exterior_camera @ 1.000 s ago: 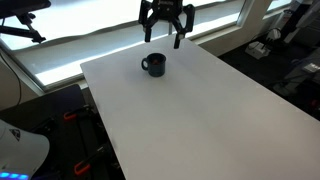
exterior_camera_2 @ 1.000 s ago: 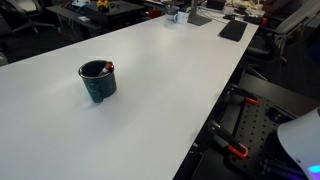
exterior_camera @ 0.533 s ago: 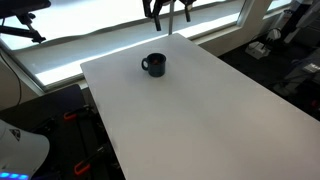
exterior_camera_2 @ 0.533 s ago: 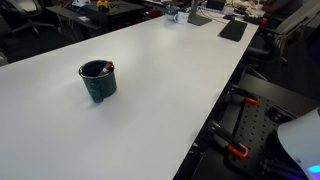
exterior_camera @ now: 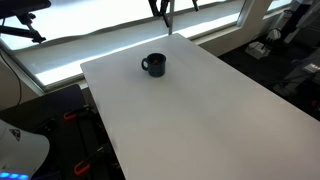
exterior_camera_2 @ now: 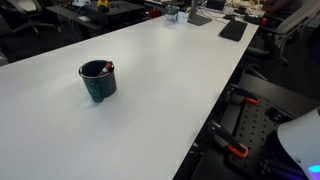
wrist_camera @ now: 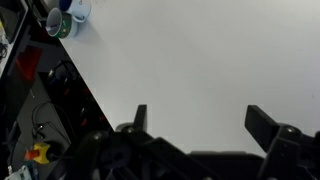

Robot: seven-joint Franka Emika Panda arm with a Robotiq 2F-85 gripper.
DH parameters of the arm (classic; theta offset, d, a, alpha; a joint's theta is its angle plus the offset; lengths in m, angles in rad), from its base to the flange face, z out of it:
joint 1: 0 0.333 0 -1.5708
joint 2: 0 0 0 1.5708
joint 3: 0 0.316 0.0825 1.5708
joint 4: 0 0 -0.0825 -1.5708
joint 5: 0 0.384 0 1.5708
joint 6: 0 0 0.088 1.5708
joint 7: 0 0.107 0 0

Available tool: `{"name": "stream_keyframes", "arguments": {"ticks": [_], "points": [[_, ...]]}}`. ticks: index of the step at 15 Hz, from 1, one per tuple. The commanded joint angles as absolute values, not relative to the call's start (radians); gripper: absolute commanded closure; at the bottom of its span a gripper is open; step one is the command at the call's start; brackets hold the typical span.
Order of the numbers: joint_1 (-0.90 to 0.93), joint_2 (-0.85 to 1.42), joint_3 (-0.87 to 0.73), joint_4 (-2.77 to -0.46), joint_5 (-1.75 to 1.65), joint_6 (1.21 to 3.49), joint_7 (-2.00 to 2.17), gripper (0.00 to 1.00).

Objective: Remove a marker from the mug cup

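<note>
The dark mug cup (exterior_camera: 153,65) stands upright near the far end of the white table (exterior_camera: 200,115). It also shows in an exterior view (exterior_camera_2: 98,80), handle turned toward the camera. A small reddish tip at its rim (exterior_camera_2: 110,67) may be the marker; the rest is hidden inside the mug. My gripper (exterior_camera: 172,8) is high above the table, behind and to the right of the mug, mostly cut off by the frame's top. In the wrist view its jaws (wrist_camera: 200,112) are wide open and empty over bare table. The mug is out of the wrist view.
A blue and white cup-like thing (wrist_camera: 65,15) sits by the table's edge in the wrist view. Dark items (exterior_camera_2: 232,30) lie at the table's far end. Office chairs and equipment stand around the table, with windows behind it.
My gripper has risen a little further toward the top of the frame. The mug has not moved.
</note>
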State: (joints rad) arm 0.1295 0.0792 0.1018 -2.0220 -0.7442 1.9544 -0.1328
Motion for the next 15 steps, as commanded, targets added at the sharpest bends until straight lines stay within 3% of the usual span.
{"name": "stream_keyframes", "arguments": {"ticks": [1,10,15], "points": [[0.118,0.072,0.103,-2.028,-0.735,1.996,-0.186,0.00],[0.111,0.062,0.121,-2.051,-0.679,2.312,-0.653,0.00],[0.119,0.083,0.128,-2.059,-0.638,2.351,-0.765,0.00]]}}
